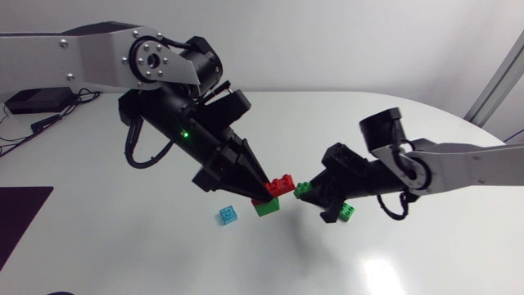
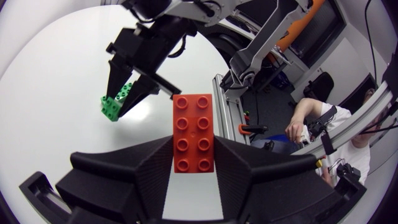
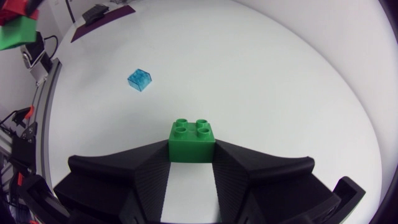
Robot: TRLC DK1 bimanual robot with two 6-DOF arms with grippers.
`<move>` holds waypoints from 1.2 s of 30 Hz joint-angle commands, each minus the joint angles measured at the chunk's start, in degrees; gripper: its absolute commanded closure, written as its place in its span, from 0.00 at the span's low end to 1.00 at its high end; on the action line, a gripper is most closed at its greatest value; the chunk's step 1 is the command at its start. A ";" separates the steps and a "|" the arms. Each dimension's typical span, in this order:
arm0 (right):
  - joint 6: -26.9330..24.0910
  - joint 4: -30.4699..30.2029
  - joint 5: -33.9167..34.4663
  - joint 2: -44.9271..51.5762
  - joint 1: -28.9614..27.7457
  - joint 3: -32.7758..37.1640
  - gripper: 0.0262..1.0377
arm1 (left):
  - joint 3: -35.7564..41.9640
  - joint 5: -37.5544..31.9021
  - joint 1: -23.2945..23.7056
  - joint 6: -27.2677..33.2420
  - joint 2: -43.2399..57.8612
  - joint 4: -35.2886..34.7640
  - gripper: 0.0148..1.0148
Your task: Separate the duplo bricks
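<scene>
My left gripper (image 1: 273,190) hangs above the table's middle, shut on a long red brick (image 2: 193,132) between its fingers. A green brick (image 1: 267,206) sits directly under the red one (image 1: 283,183) and looks joined to it; the right wrist view shows this pair (image 3: 15,32) at its upper left edge. My right gripper (image 1: 306,191) faces it from the right, shut on a small green brick (image 3: 193,140), a short gap from the red brick. The left wrist view shows that gripper (image 2: 117,102) ahead, pinching the small green brick (image 2: 111,107).
A translucent blue brick (image 1: 228,215) lies on the white table (image 1: 123,254) left of the grippers, also ahead of my right gripper (image 3: 140,80). Another green brick (image 1: 348,211) shows just below my right gripper's body. A dark mat (image 1: 20,217) covers the left edge.
</scene>
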 commanded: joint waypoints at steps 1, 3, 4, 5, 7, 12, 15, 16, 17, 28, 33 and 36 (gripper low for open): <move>3.49 2.08 2.45 5.40 2.37 2.79 0.80 | -3.25 -0.14 0.99 0.23 -2.18 0.85 0.81; 4.89 2.95 3.77 8.22 3.95 4.55 0.80 | -4.48 -0.49 1.43 0.23 -2.97 1.38 0.81; 5.24 3.22 4.39 9.45 4.74 5.25 0.79 | -5.10 -0.58 1.69 0.14 -3.33 1.65 0.81; 5.77 3.57 4.91 10.59 5.62 5.95 0.79 | -5.71 -0.67 1.87 0.05 -3.68 1.91 0.81; 7.26 4.80 6.50 12.52 7.29 7.01 0.79 | -6.68 -0.93 2.22 -0.04 -4.38 2.35 0.81; 9.73 6.03 9.31 17.36 9.40 9.47 0.79 | -8.88 -1.46 2.75 -0.21 -5.35 3.32 0.81; 9.99 5.94 9.31 19.55 9.57 9.47 0.79 | -9.76 -1.72 2.75 -0.30 -5.70 3.84 0.81; 9.90 5.94 9.48 19.99 9.57 9.21 0.79 | -10.02 -1.81 2.75 -0.30 -5.79 4.11 0.81; 9.81 5.77 9.48 20.17 9.57 8.94 0.79 | -10.11 -1.81 2.75 -0.39 -5.87 4.19 0.81; 7.44 5.42 9.75 17.62 9.66 2.18 0.70 | -10.81 -2.07 1.87 -1.44 -5.70 6.22 0.81; 7.00 5.24 10.54 16.13 10.19 0.15 0.19 | -10.81 -2.16 1.52 -1.53 -5.70 6.22 0.81; 6.83 5.24 11.07 15.69 11.07 -1.08 0.13 | -10.81 -2.16 1.43 -1.62 -5.79 6.22 0.81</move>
